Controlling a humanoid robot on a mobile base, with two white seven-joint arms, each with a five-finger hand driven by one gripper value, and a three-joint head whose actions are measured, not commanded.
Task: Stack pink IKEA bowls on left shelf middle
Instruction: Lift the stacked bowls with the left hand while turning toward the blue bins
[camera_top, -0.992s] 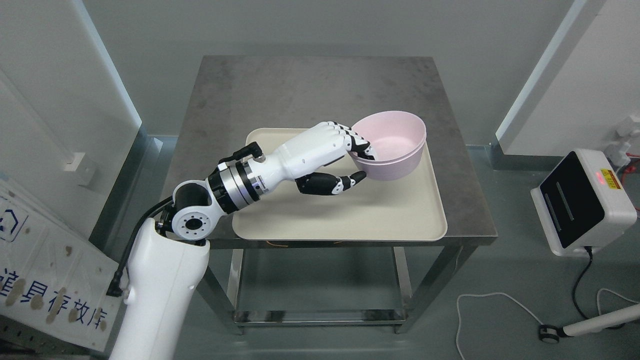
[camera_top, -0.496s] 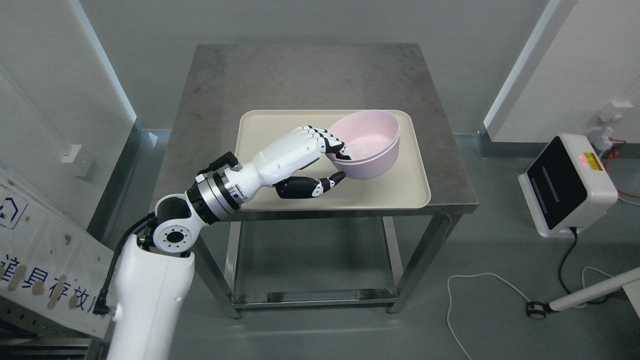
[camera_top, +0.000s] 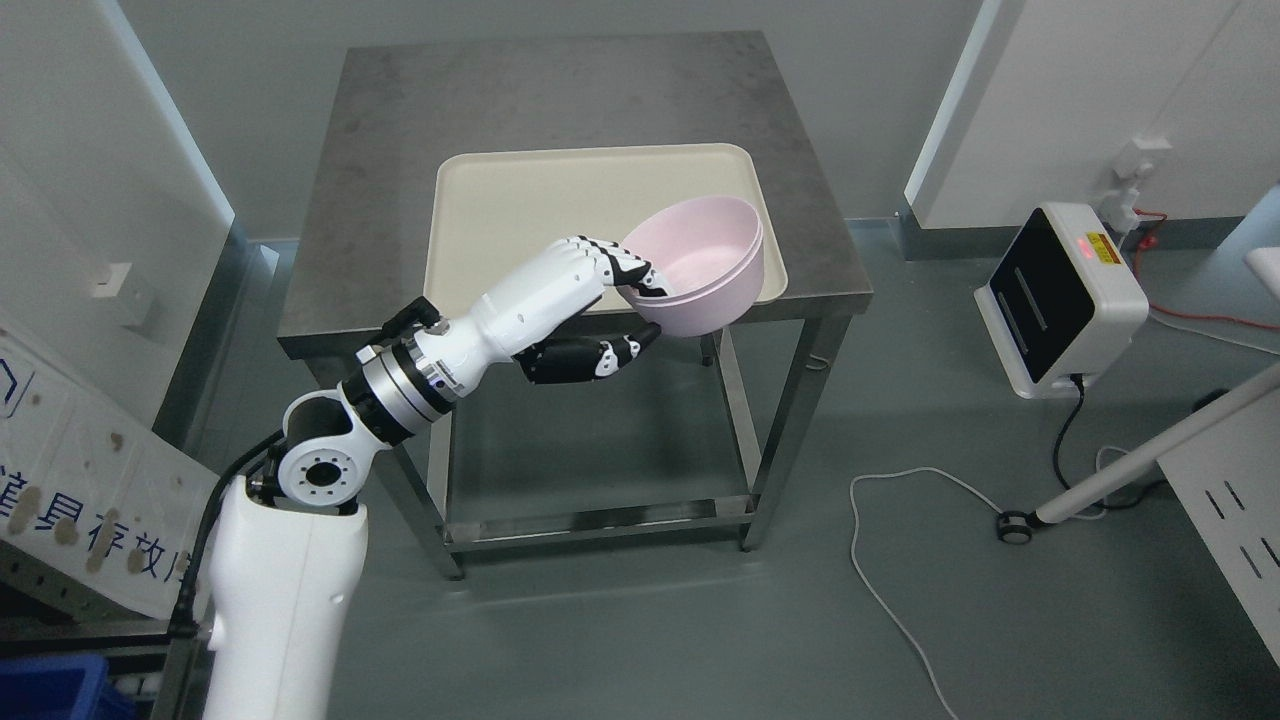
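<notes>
Above the cream tray (camera_top: 520, 200), left hand (camera_top: 590, 310) gripping nested pink bowls (camera_top: 705, 265)

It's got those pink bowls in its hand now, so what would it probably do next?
Probably carry them leftward, toward the shelf the task names, which is not identifiable in this view. The left hand pinches the rim of the nested pink bowls, fingers inside, thumb outside, holding them at the near edge of the cream tray.
</notes>
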